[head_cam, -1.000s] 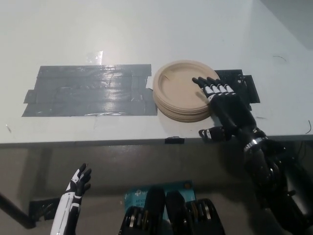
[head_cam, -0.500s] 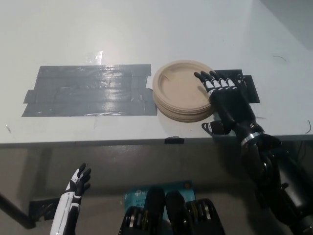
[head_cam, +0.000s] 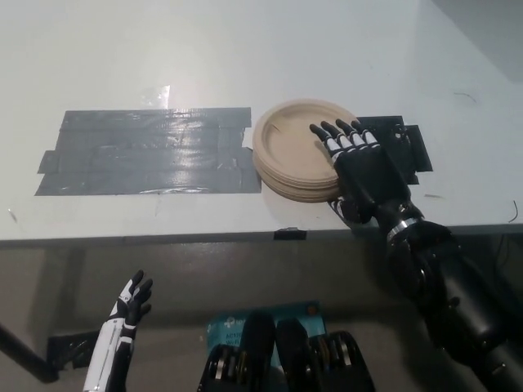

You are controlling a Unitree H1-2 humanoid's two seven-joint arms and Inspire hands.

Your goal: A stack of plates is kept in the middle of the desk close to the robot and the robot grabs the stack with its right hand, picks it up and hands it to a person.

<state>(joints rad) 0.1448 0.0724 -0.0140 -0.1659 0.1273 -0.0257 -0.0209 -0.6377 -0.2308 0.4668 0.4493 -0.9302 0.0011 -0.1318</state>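
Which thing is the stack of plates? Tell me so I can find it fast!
Look at the big white desk and find the wide patch of grey tape on it. Just right of that tape, near the desk's front edge, sits the stack of plates, with the black right hand reaching over its right side. It is the only round, tan thing there.

**A white table with tape on it**

A big white table (head_cam: 245, 49) fills the top of the view. A wide patch of shiny grey tape (head_cam: 147, 151) sticks to it, with light glinting off it. A smaller black patch (head_cam: 404, 139) lies at the right. Under the table's edge the floor (head_cam: 270, 269) is dim and grey.
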